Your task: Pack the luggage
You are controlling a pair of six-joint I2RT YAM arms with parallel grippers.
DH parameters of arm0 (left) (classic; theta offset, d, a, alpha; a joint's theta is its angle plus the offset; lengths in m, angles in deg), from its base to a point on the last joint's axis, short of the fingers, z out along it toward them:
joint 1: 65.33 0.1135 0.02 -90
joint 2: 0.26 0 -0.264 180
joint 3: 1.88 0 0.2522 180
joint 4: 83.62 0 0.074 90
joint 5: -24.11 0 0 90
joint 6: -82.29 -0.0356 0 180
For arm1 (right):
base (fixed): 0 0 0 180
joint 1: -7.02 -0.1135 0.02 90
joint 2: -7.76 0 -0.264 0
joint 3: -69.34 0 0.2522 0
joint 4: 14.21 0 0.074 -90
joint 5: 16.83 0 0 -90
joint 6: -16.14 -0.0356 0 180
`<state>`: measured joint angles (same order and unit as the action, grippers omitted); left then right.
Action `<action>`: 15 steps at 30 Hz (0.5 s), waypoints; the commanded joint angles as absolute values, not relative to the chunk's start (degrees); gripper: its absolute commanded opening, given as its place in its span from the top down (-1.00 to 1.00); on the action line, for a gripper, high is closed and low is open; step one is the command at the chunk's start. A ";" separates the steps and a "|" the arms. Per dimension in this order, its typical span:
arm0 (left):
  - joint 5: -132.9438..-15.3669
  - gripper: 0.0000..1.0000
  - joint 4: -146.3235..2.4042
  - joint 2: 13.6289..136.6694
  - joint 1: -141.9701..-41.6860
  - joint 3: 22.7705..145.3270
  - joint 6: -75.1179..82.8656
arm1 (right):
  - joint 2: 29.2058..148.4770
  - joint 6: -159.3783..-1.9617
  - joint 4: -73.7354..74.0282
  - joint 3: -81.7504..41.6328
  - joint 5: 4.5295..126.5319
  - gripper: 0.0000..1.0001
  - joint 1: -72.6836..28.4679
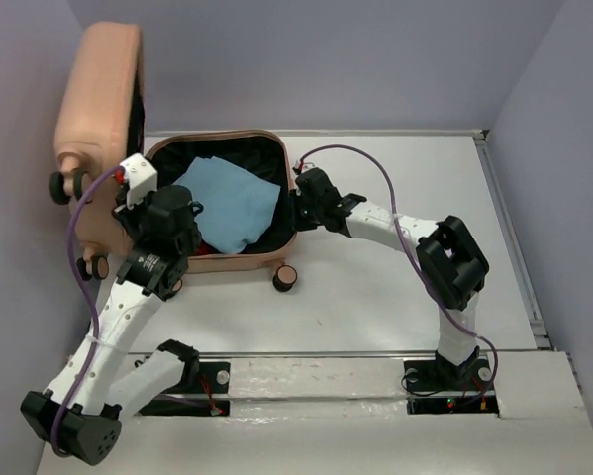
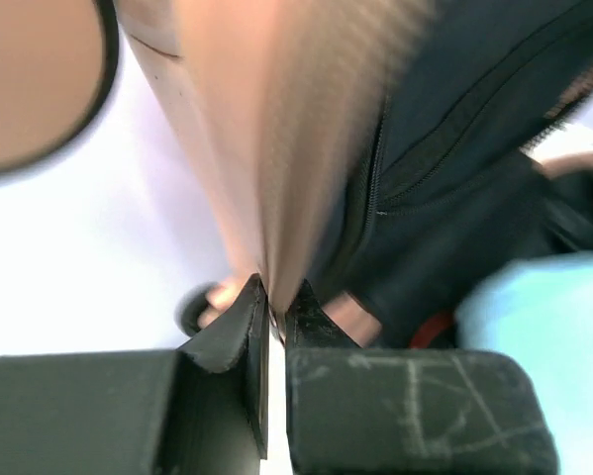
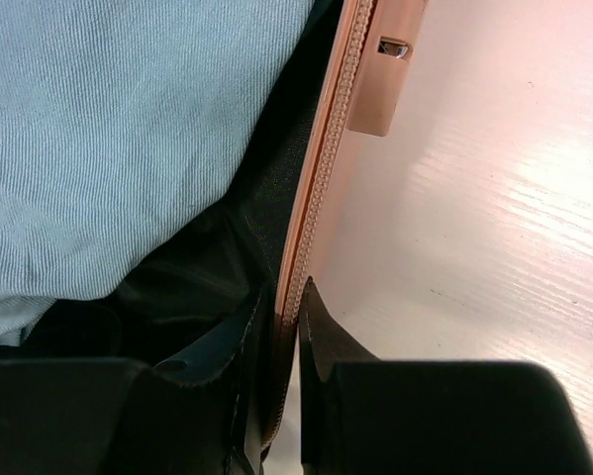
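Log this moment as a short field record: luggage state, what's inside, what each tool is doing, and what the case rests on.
luggage: peach-pink suitcase, open, its lid standing upright at the left
contents: light blue cloth over the black lining; something red peeks out beneath
left tool: closed on a pink wall edge at the case's left side
right tool: closed on the right wall's zipper rim
support: white table
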<state>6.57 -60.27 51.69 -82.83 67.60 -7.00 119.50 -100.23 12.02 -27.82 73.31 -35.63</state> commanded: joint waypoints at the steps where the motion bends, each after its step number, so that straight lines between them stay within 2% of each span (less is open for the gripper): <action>1: 5.38 0.88 -60.72 50.81 -99.81 67.25 0.02 | 117.71 -97.15 3.69 -26.52 62.80 0.86 -36.84; 6: 6.62 0.88 -60.45 54.23 -117.07 71.11 3.19 | 115.17 -96.80 3.33 -23.80 63.76 0.86 -36.84; 7: 4.88 0.88 -60.19 54.76 -119.36 72.60 4.15 | 114.03 -96.36 3.42 -22.66 64.55 0.86 -36.84; 8: -2.63 0.87 -59.93 55.63 -122.08 76.09 4.94 | 112.80 -96.27 3.59 -21.43 65.86 0.86 -36.32; 9: -5.75 0.74 -60.01 55.99 -123.50 78.04 5.30 | 109.83 -96.18 3.59 -18.72 65.79 0.86 -35.53; 10: -7.69 0.14 -59.84 56.69 -126.21 80.06 5.56 | 108.32 -96.18 3.59 -17.21 64.74 0.86 -34.04; 12: -14.63 -0.44 -59.66 56.70 -128.60 85.85 6.79 | 104.20 -95.04 4.38 -14.66 64.56 0.86 -32.71; 14: -23.03 -0.80 -61.14 55.91 -130.45 88.60 5.75 | 101.99 -94.42 5.35 -11.77 65.61 0.85 -30.61; 15: -26.05 -0.84 -61.59 55.73 -130.89 90.44 5.48 | 100.07 -93.90 6.48 -10.97 65.87 0.82 -29.73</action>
<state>-12.46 -52.08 60.12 -128.66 80.35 1.88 108.79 -98.52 7.82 -13.46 71.43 -32.23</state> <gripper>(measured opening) 0.870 0.188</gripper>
